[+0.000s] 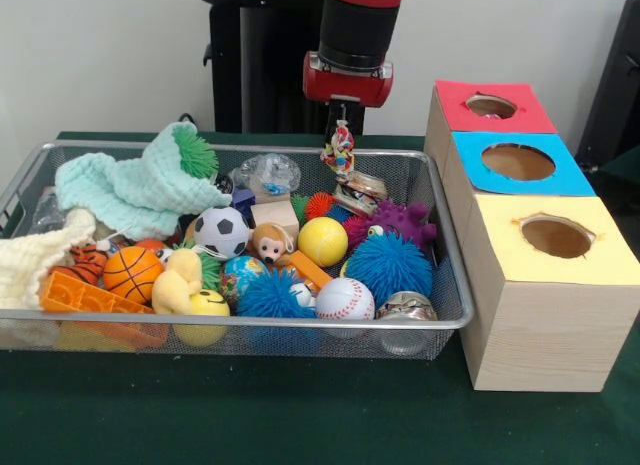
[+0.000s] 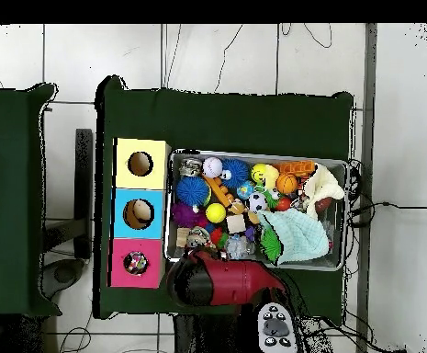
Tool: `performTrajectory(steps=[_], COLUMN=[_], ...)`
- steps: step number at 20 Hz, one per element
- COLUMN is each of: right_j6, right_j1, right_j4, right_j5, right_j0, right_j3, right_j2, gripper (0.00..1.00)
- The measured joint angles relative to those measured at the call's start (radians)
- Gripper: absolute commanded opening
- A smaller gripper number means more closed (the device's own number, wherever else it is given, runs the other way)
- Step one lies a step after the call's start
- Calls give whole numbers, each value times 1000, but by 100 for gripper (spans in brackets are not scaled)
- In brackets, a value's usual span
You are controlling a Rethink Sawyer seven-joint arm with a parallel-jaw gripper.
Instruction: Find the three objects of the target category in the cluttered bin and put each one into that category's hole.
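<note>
My gripper (image 1: 342, 133) hangs over the far right part of the wire-mesh bin (image 1: 300, 324), shut on a white fabric scrap with coloured spots (image 1: 340, 157). The scrap dangles with its lower end touching a can among the toys. In the overhead view the red arm (image 2: 221, 280) covers the gripper and the scrap at the bin's (image 2: 253, 153) lower left edge. The red-panel hole (image 1: 491, 106) is the farthest of three on the wooden box to the right. From above, something colourful shows inside the red-panel hole (image 2: 136, 263). No other spotted scraps show among the clutter.
The blue-panel hole (image 1: 518, 162) and yellow-panel hole (image 1: 556, 236) lie nearer the camera. A mint-green waffle cloth (image 1: 140, 190) and a cream knitted cloth (image 1: 30, 260) fill the bin's left. Balls, spiky toys and a purple octopus (image 1: 400, 222) crowd the remainder. A grey panel with buttons is part of the robot's arm.
</note>
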Motion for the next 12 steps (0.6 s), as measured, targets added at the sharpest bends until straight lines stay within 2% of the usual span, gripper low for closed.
performTrajectory(steps=[7,12], right_j6=[0,0], right_j1=[-5,-36], right_j4=[4,40], right_j5=[11,113], right_j0=[14,53], right_j3=[-1,-1], right_j2=[-1,-14], gripper=[0,0])
